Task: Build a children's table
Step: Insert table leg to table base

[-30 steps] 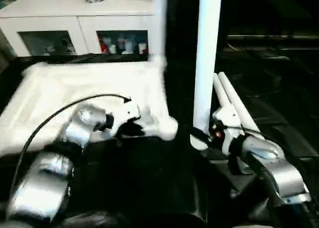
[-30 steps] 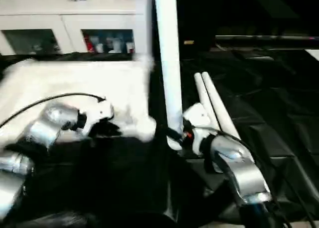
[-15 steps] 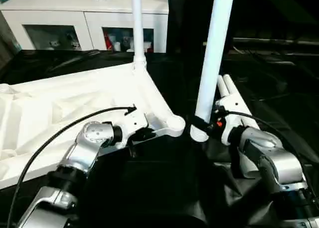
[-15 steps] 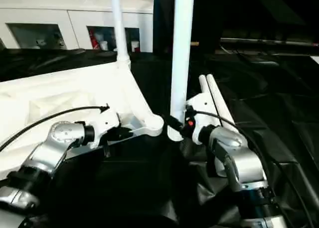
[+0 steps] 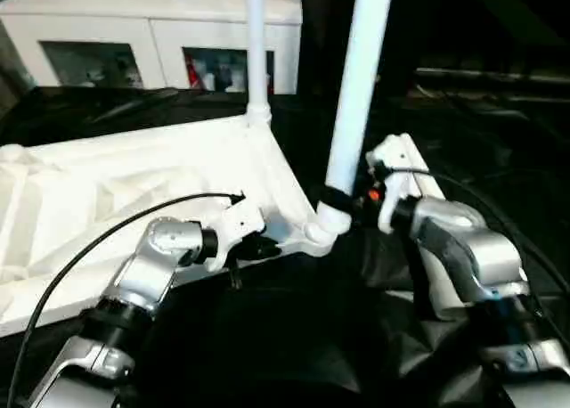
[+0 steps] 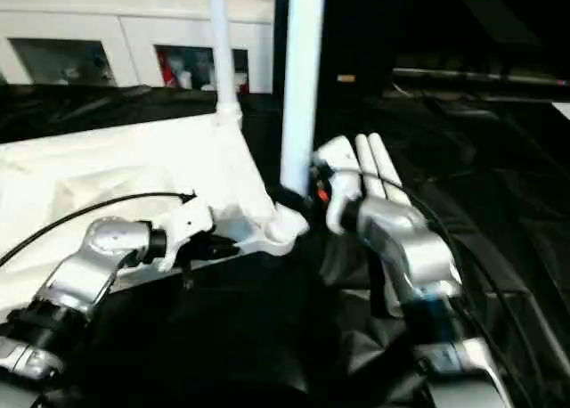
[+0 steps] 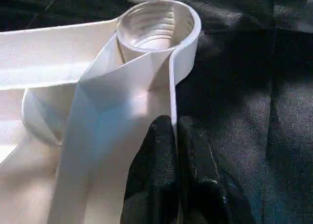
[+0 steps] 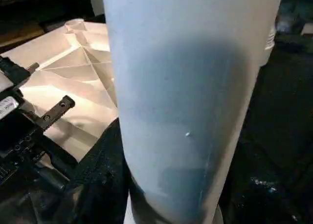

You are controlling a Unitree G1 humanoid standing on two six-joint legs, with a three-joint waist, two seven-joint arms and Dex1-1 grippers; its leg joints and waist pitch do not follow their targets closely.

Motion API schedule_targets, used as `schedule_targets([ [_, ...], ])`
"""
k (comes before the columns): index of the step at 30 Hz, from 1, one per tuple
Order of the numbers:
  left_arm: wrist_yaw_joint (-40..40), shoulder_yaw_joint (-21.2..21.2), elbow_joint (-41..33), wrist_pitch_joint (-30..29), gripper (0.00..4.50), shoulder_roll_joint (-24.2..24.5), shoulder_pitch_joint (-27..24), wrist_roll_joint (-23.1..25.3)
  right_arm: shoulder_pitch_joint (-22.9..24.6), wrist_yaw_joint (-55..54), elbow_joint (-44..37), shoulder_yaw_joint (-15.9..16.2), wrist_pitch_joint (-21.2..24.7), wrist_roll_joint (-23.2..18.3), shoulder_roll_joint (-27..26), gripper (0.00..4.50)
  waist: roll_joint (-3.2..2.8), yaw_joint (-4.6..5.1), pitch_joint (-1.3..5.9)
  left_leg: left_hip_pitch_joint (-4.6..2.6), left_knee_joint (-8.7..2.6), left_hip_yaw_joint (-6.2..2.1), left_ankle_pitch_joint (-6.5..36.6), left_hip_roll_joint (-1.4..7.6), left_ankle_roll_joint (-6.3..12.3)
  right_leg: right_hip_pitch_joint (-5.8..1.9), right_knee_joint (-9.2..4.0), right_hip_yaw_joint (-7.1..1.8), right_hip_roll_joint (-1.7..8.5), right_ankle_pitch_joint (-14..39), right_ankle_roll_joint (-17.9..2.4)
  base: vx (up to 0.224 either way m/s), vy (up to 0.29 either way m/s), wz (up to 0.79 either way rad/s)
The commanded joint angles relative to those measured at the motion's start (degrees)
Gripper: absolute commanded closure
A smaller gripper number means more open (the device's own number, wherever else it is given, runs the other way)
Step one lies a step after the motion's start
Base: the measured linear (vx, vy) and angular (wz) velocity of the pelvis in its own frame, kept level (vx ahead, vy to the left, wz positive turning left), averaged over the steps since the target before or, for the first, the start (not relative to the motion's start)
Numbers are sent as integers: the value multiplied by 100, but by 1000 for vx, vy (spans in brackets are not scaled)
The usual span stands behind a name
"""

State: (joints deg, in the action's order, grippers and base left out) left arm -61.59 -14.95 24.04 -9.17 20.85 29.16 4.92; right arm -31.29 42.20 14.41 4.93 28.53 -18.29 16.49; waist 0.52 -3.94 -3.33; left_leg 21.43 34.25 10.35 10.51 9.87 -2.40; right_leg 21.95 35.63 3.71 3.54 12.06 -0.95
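I see my left claw pinched on the tabletop's thin rim beside the ribbed corner socket, right claw clamping the smooth white leg above it.

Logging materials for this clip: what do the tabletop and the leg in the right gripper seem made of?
Tabletop: likely moulded white plastic, matte, with thin ribs and a threaded socket. Leg: smooth white tube, probably plastic, faint sheen. Right gripper holds it.
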Motion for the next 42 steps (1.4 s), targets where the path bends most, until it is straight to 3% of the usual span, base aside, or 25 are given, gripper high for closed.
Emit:
schedule_targets([
  [1,-86,-194,100,-66,450,-40,42,79,-79,77,81,33,46,27,43,259,50,19,380,-107,-395,-107,668,366,186,-215,-403,-338,531,644,-1293,0,0,0],
  [9,-181,-284,145,-78,450,49,172,77,-285,257,725,210,-28,187,-43,259,61,7,370,-113,-398,-111,824,367,109,-214,-430,-337,548,881,-1278,0,0,0],
  [16,-272,-351,122,-91,450,92,185,61,-418,268,1166,196,-230,267,-141,259,67,-8,384,-108,-395,-105,721,372,118,-223,-393,-337,545,606,-1353,0,0,0],
  [25,-376,-423,160,-46,450,201,202,44,-610,320,1754,46,-456,203,-269,259,72,15,378,-103,-400,-111,810,373,86,-231,-401,-337,554,722,-1355,0,0,0],
  [34,-344,-416,240,-13,450,236,265,35,-159,447,1874,-299,-772,-89,-392,259,61,16,384,-112,-409,-114,877,380,71,-235,-398,-334,551,597,-1406,0,0,0],
  [38,-339,-398,326,28,450,241,328,26,43,388,1953,-418,-1122,-70,-485,259,31,16,377,-122,-423,-124,1041,383,11,-222,-417,-332,545,734,-1404,0,0,0],
  [39,-330,-388,394,65,450,240,373,24,165,296,1989,-520,-1364,-92,-581,259,-13,11,372,-128,-430,-131,1107,385,-17,-218,-423,-333,549,786,-1412,0,0,0],
  [41,-326,-381,429,77,450,238,403,22,266,230,2004,-576,-1561,-94,-654,259,6,19,363,-123,-447,-139,1258,385,-68,-222,-442,-333,555,943,-1381,0,0,0],
  [42,-326,-379,444,82,450,238,415,22,308,211,2012,-596,-1644,-96,-684,259,-15,7,364,-141,-449,-139,1315,392,-88,-206,-449,-335,561,1000,-1369,0,0,0],
])
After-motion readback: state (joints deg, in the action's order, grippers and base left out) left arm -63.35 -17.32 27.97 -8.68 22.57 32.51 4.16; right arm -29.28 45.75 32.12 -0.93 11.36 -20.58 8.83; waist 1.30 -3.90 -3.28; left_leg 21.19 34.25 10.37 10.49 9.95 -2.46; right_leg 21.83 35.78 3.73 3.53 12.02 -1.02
